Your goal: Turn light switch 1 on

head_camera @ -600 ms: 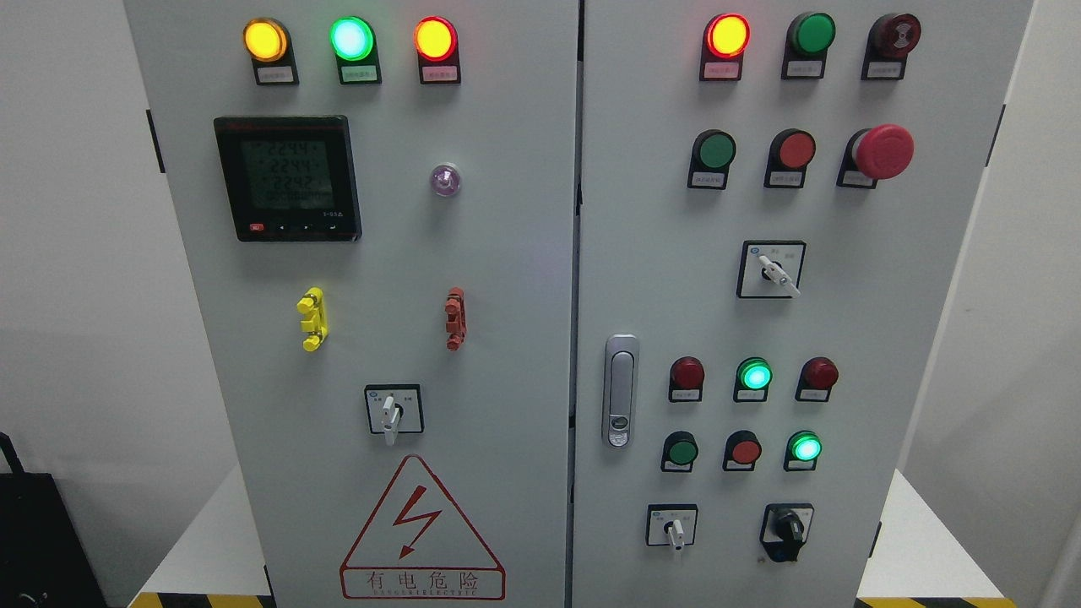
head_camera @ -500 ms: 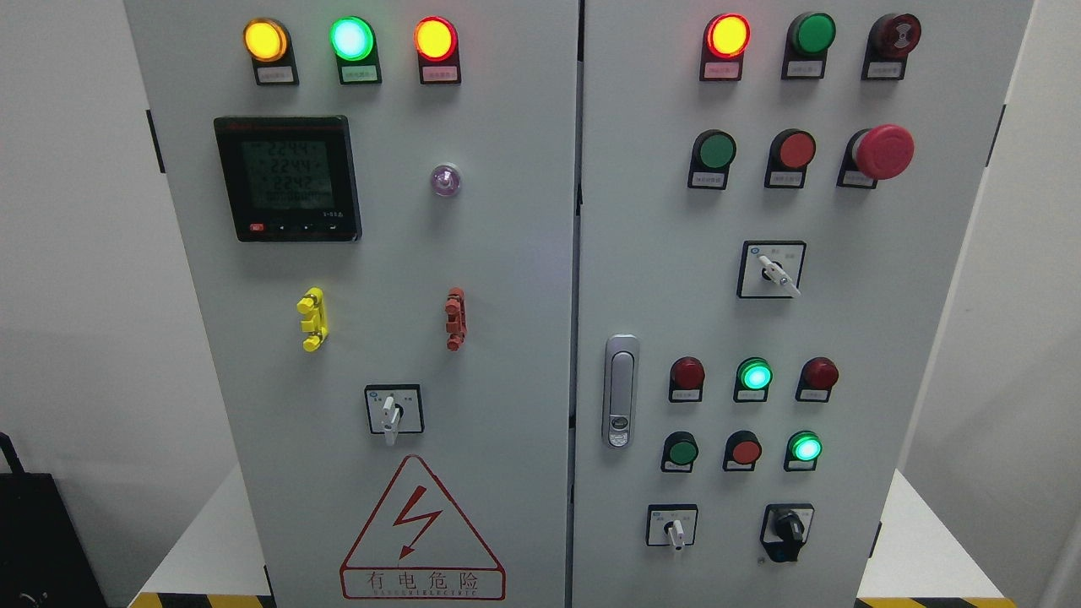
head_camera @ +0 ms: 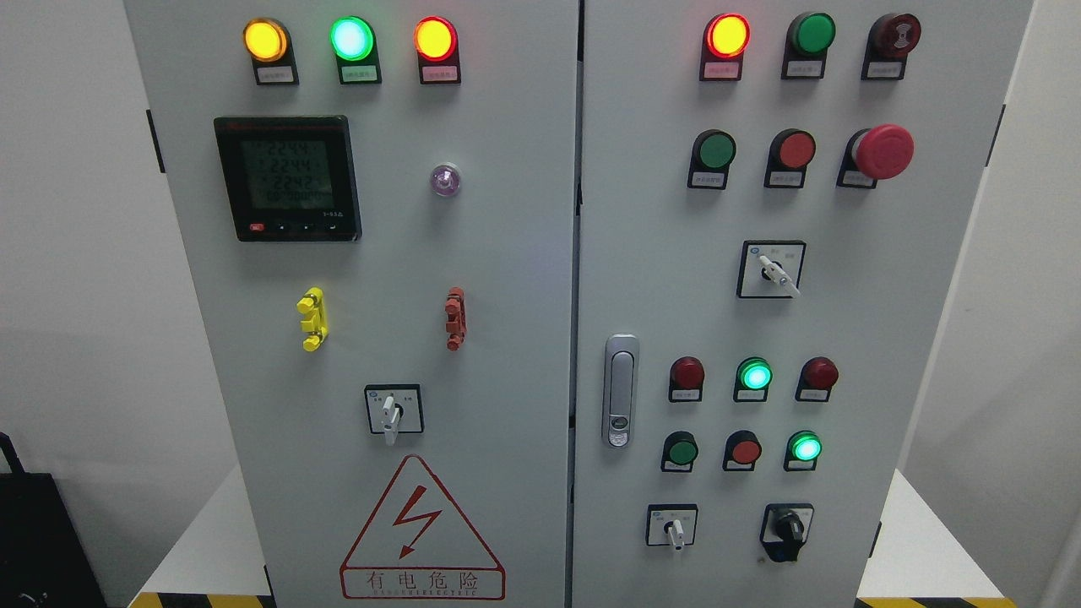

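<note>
Robot hand out of view, control cabinet [head_camera: 507, 355] unchanged

Grey steel two-door control cabinet [head_camera: 524, 279], doors shut, standing on a white platform [head_camera: 211, 540] edged with yellow-black hazard tape [head_camera: 198, 600]. Left door: black digital meter with lit green readout [head_camera: 287, 178]; small violet dome lens [head_camera: 445, 180] to its right; yellow plastic clip [head_camera: 312, 318] and red-brown plastic clip [head_camera: 455, 317] level with each other below; red triangular shock-warning sign [head_camera: 421, 528] at the bottom. Right door: chrome latch handle [head_camera: 621, 390] at its left edge; red mushroom emergency-stop button [head_camera: 882, 152] upper right. Black bag [head_camera: 38, 540] lower left.
</note>
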Motion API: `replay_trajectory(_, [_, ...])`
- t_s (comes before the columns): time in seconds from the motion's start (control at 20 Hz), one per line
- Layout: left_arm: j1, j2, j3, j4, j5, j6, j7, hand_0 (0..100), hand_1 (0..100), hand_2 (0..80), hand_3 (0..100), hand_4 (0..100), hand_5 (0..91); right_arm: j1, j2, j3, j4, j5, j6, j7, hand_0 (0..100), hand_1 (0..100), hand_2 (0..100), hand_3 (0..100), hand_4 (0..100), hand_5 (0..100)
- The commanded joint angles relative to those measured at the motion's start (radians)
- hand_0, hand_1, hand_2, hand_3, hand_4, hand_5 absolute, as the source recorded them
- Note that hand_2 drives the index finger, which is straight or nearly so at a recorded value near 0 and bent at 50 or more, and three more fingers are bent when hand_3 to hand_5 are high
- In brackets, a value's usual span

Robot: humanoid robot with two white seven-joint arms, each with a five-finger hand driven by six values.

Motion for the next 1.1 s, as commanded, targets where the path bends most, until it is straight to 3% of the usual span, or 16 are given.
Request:
replay_trajectory(0.0, [0.002, 0.001, -0.002, -0.043, -0.001, 0.0, 0.001, 1, 0, 0.0, 0, 0, 0.0, 0.0, 0.0, 0.0, 0.0, -0.001, -0.001, 0.001, 5, 0, 0, 0, 0, 0])
replay_trajectory(0.2, [0.047, 0.009, -0.026, -0.192, -0.001, 0.003, 0.002, 1, 0, 0.0, 0, 0, 0.0, 0.0, 0.0, 0.0, 0.0, 0.0, -0.001, -0.001, 5, 0, 0, 0, 0, 0])
replay_trajectory(0.35, [0.083, 0.02, -0.101, -0.311, 0.003, 0.003, 0.001, 2, 0, 0.0, 2, 9, 0.0, 0.0, 0.0, 0.0, 0.0, 0.0, -0.001, -0.001, 5, 0, 0, 0, 0, 0])
replay_trajectory(0.55, [0.169, 0.052, -0.105, -0.63, -0.001, -0.006, -0.008, 3, 0, 0.0, 6, 18, 0.0, 0.0, 0.0, 0.0, 0.0, 0.0, -0.001, 0.001, 5, 0, 0, 0, 0, 0])
replay_trajectory(0.9, [0.196, 0.067, -0.068, -0.985, -0.03, -0.287, -0.004, 14, 2, 4.2, 25, 38, 0.0, 0.0, 0.0, 0.0, 0.001, 0.0, -0.001, 0.001, 5, 0, 0, 0, 0, 0])
replay_trajectory(1.05, [0.244, 0.092, -0.072, -1.228, -0.054, -0.298, -0.004, 18, 7, 10.5, 32, 45, 5.8, 0.0, 0.0, 0.0, 0.0, 0.0, -0.001, -0.001, 5, 0, 0, 0, 0, 0])
